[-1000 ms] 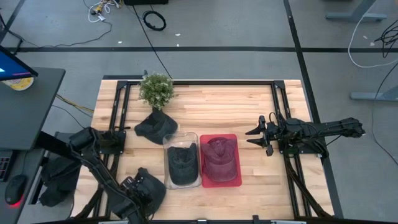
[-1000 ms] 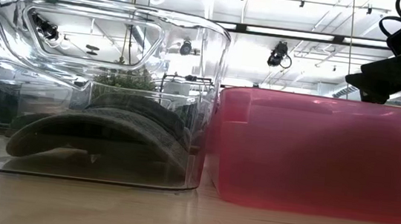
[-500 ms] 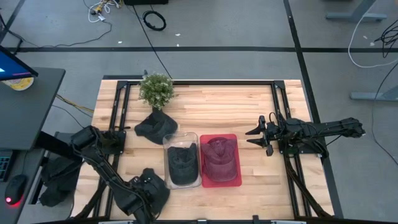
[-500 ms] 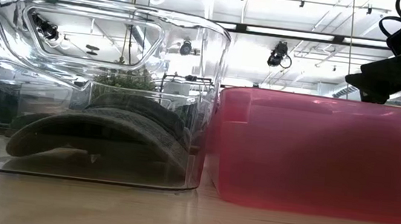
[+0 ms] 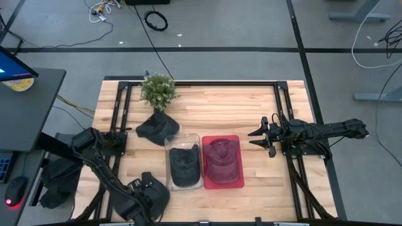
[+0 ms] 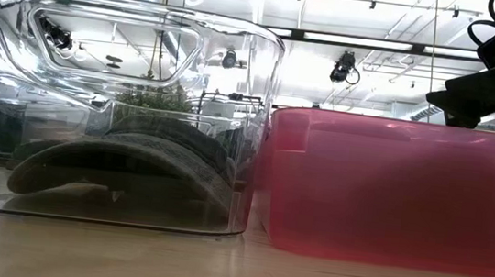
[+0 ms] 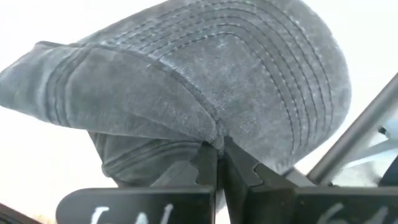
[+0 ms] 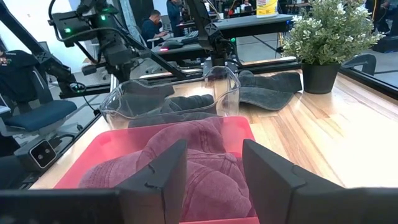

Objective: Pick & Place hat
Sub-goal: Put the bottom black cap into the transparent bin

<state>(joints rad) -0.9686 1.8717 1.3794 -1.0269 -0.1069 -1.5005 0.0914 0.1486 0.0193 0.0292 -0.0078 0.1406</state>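
Left gripper (image 7: pixel 219 163): at the near left corner of the table (image 5: pixel 251 107), fingers pinched tight on the brim edge of a grey hat (image 7: pixel 205 87); in the high view this held hat (image 5: pixel 151 191) shows as a dark mass just left of the clear bin, near the table's front edge

Right gripper (image 5: pixel 259 137): at the right side of the table, beside the red bin but apart from it, fingers (image 8: pixel 158 171) part open with nothing between them; seen at upper right in the low view (image 6: pixel 474 89)

Clear bin (image 5: pixel 183 139): centre front of the table, transparent, touching the red bin along one side; holds one dark grey hat (image 6: pixel 126 158) lying crown up

Red bin (image 5: pixel 239 160): just right of the clear bin; holds one dark red hat (image 8: pixel 199 158)

Loose grey hat (image 5: pixel 157 127): lying flat on the wood behind the clear bin, just in front of the plant pot

Potted plant (image 5: pixel 157 91): small green bush in a dark pot, back left area of the table

Background: a person (image 8: pixel 152 28) seated at a desk beyond the table, in the right wrist view
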